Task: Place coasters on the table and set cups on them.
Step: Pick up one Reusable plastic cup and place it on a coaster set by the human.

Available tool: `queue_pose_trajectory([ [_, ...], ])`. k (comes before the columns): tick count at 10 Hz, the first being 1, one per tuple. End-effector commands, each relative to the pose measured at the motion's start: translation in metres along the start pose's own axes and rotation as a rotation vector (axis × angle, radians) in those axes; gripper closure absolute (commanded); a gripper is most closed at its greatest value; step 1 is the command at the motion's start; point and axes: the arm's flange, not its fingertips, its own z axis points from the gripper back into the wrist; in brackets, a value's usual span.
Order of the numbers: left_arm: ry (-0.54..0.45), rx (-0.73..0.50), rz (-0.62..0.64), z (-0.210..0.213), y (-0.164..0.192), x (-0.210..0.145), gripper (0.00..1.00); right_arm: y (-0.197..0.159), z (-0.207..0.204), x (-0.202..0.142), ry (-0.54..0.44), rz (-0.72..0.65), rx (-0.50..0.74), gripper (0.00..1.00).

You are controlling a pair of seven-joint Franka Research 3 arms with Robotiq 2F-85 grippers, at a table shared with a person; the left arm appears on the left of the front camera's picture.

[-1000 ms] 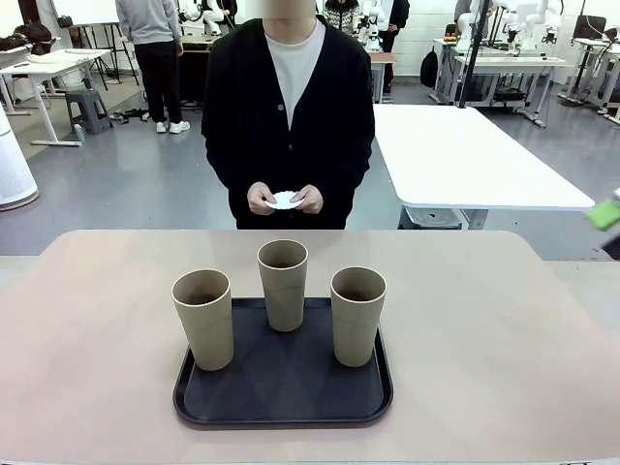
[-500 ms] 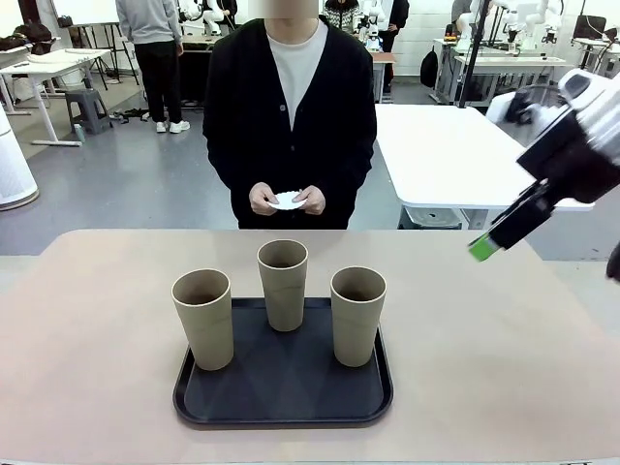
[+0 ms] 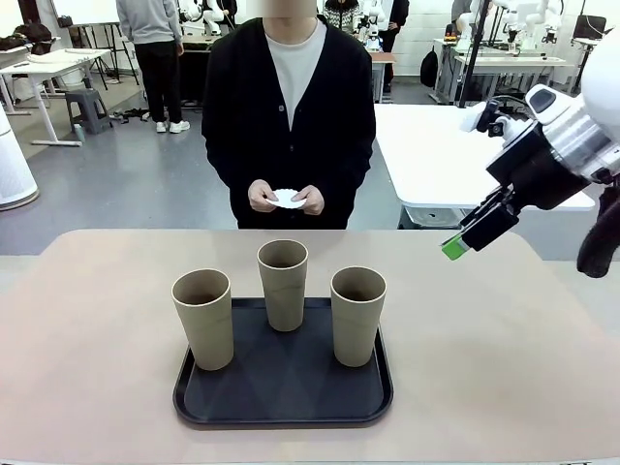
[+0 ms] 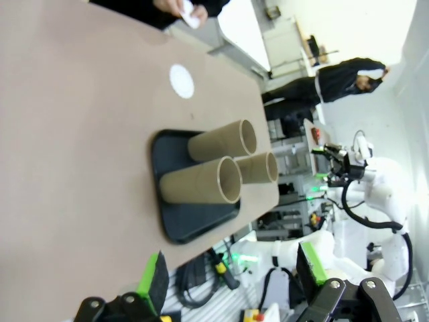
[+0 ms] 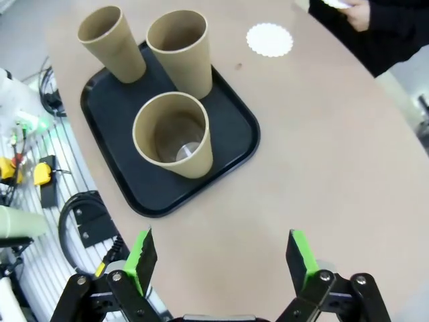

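Cup spot: cups [image 3: 283,283], three, upright, close together on black tray [image 3: 281,402] on robot's half of table [image 3: 504,358]; none on a coaster yet.
Coaster spot: laid coaster [image 5: 269,39] flat on bare table beyond tray, on person's side, apart from tray rim. Held coasters [image 3: 286,200] pinched in person's hands [image 3: 310,200] above far edge; how many, can't tell.
R arm: right gripper [image 5: 221,253] has jaws spread wide w/ nothing btwn them, in the air over table's right part, off to the side of tray.
L arm: left gripper [image 4: 233,272] has jaws wide too, nothing in them, looks at table from one end, well apart from cups.
Risk, tip: cups are tall and tapered. A finger catching a rim or a high pinch prob. topples one, and a neighbour goes w/ it since they stand so close.
Risk, carry: laid coaster lies past the cups, so a low carry across tray likely clips the others.
Risk, paper: coaster looks light. An off-centre or dragged set-down could slide or crumple it.
Risk, person: hands hang near the drop zone, so an arm reaching there could meet them.
View diff: both wrist views give the laid coaster on the table. In front view the mid cup stands in line w/ that spot, but that view gives the held coasters square-on and the right arm's height above table.
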Motion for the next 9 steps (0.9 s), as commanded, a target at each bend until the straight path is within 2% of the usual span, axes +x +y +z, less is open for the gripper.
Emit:
queue_pose_trajectory([
  [1, -0.004, -0.014, -0.017, 0.002, 0.0, 0.0, 0.0, 0.006, 0.006, 0.002, -0.005, -0.004, -0.022, 0.0],
  [3, -0.004, -0.014, -0.017, 0.002, 0.0, 0.0, 0.0, 0.002, 0.004, 0.001, 0.0, 0.006, -0.006, 0.0],
  [4, -0.004, -0.014, -0.017, 0.002, 0.0, 0.0, 0.0, -0.019, 0.005, 0.006, -0.046, 0.036, 0.124, 0.0],
  [5, -0.004, -0.014, -0.017, 0.002, 0.0, 0.0, 0.0, -0.048, -0.001, 0.013, -0.008, 0.141, 0.228, 0.0],
  [6, -0.004, -0.014, -0.017, 0.002, 0.0, 0.0, 0.0, -0.077, -0.015, 0.017, 0.029, 0.262, 0.259, 0.0],
  [8, -0.004, -0.014, -0.017, 0.002, 0.0, 0.0, 0.0, -0.106, -0.031, 0.014, -0.09, 0.474, 0.332, 0.0],
  [9, -0.004, -0.014, -0.017, 0.002, 0.0, 0.0, 0.0, -0.11, -0.04, 0.011, -0.238, 0.517, 0.318, 0.0],
])
